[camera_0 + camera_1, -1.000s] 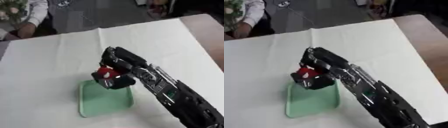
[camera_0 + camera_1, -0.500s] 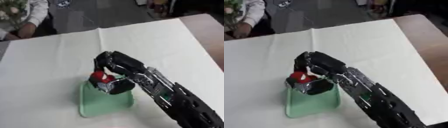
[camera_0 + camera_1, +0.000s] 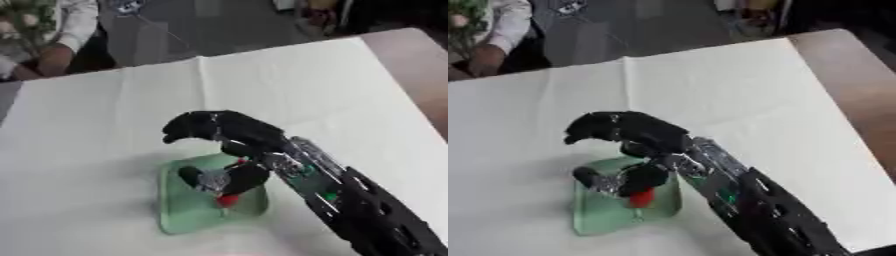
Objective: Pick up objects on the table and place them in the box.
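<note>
A shallow light-green box (image 3: 181,216) lies on the white cloth in front of me. My right hand (image 3: 229,131) reaches in from the lower right and hovers over it, open, with the fingers spread up and to the left and the thumb (image 3: 605,181) lower down. A small red object (image 3: 227,200) shows just under the thumb, inside the box's outline and apart from the fingers. I cannot tell whether it rests on the box floor. My left hand appears in neither view.
The white cloth (image 3: 289,85) covers the table around the box. Bare brown tabletop (image 3: 859,85) shows along the right edge. Beyond the table's far edge is dark floor.
The right hand, earlier curled round the red object above the box, has spread its fingers. The red object now sits lower, below the thumb, within the box.
</note>
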Motion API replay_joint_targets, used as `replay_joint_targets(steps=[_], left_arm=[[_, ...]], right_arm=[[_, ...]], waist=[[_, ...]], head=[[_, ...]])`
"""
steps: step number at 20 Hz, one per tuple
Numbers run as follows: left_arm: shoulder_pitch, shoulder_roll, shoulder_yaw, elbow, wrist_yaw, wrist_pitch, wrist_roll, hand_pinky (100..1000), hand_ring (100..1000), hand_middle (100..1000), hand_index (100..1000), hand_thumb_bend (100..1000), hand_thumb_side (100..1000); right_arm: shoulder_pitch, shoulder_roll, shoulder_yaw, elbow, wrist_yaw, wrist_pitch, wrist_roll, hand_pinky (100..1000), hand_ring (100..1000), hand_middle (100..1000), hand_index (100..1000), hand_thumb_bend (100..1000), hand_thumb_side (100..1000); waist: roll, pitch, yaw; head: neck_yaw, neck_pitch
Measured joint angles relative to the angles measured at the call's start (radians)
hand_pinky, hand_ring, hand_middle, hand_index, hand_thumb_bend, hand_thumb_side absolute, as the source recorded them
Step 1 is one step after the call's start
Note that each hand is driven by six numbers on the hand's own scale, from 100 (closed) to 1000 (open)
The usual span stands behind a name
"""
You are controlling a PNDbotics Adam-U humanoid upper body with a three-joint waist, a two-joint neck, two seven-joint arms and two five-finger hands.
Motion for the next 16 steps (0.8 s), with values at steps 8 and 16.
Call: replay_joint_targets(steps=[8, 16], left_arm=[[0.0, 0.0, 0.0, 0.0, 0.0, 0.0, 0.0, 363, 535, 621, 737, 539, 685], [0.0, 0.0, 0.0, 0.0, 0.0, 0.0, 0.0, 364, 535, 621, 737, 539, 686]], right_arm=[[0.0, 0.0, -0.001, 0.016, 0.025, -0.002, -0.003, 720, 827, 869, 882, 247, 910], [-0.011, 0.0, -0.012, 0.013, 0.005, 0.007, -0.027, 714, 820, 866, 878, 259, 896]], waist=[[0.0, 0.0, 0.0], [0.0, 0.0, 0.0]], head=[[-0.001, 0.0], [-0.002, -0.002]])
